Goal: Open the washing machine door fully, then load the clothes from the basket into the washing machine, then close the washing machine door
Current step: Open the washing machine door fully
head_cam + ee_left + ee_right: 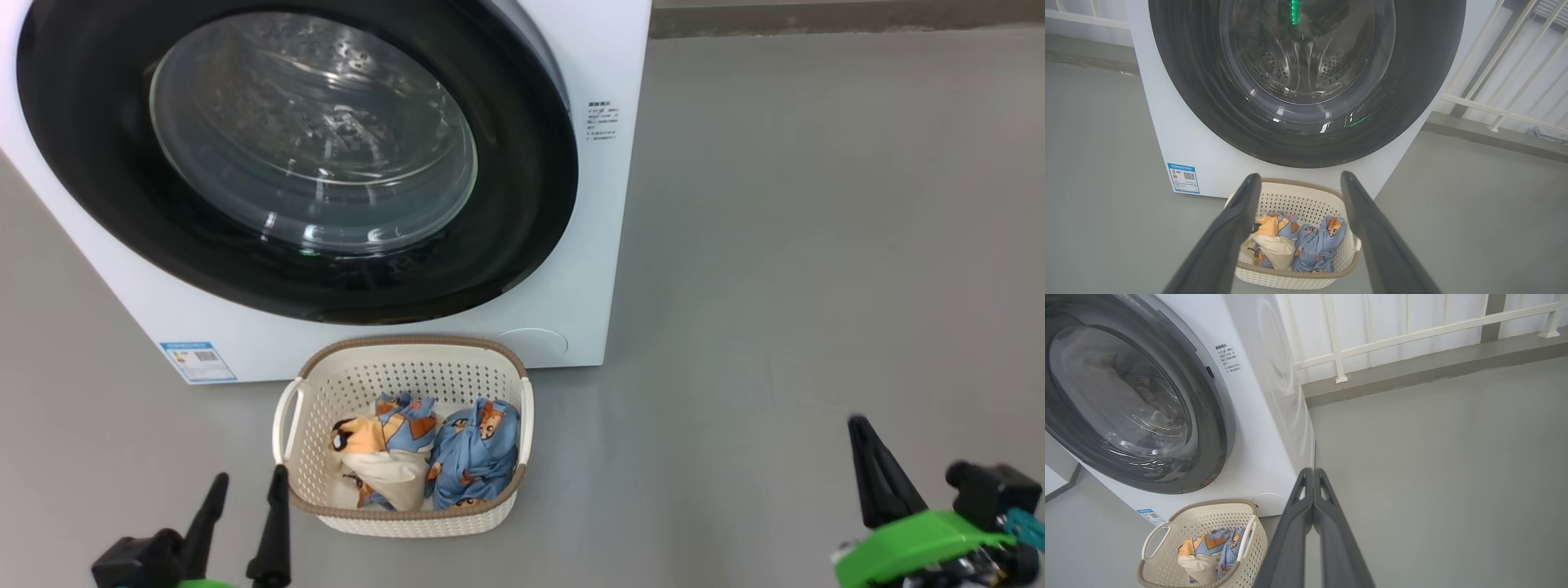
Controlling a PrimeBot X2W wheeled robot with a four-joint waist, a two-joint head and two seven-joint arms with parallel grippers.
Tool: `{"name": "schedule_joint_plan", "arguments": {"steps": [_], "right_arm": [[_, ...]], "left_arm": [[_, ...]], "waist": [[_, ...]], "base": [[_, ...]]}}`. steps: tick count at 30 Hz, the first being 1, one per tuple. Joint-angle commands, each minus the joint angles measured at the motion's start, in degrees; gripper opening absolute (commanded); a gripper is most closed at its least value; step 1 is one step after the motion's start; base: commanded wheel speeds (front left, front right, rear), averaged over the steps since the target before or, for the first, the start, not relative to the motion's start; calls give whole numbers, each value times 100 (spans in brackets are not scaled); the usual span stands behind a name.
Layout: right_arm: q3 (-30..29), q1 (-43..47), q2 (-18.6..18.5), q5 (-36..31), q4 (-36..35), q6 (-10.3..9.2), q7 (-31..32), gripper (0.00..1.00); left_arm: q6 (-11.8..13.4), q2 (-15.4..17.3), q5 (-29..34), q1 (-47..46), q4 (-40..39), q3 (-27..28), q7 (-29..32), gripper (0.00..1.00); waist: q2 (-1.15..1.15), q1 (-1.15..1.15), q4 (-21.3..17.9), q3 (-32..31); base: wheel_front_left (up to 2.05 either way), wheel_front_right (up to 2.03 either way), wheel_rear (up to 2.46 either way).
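The white washing machine [604,245] stands ahead, its door [522,245] with a black rim and clear glass closed flat against it. On the floor before it sits the cream basket [490,367] holding the light-blue clothes [473,457]. My left gripper [245,486] is open at the lower left, just left of the basket; in the left wrist view its fingers [1237,228] frame the basket [1306,192]. My right gripper [861,441] is at the lower right over bare floor, its fingertips [1312,473] pressed together on nothing.
Grey floor spreads to the right of the machine. A white railing [1412,335] on a low kerb runs behind it. A blue label [198,361] is stuck on the machine's lower left front.
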Motion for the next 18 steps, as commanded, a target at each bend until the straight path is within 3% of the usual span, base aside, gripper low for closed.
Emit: {"name": "schedule_joint_plan", "arguments": {"steps": [1, 11, 18], "right_arm": [[182, -322, 16, 125, -181, 8, -70, 0], [414, -1133, 247, 970, -209, 8, -70, 0], [548, -2173, 199, 1828, -37, 8, -70, 0]], "left_arm": [[-9, 46, -41, -170, -155, 158, -37, 100], [-9, -14, -108, -293, -192, 92, -37, 100], [-9, 4, -138, -490, -271, 51, -37, 100]], "waist": [[0, 0, 24, 29], [0, 0, 123, 241], [0, 0, 198, 494]], "base": [[0, 0, 0], [0, 0, 0], [0, 0, 0]]}}
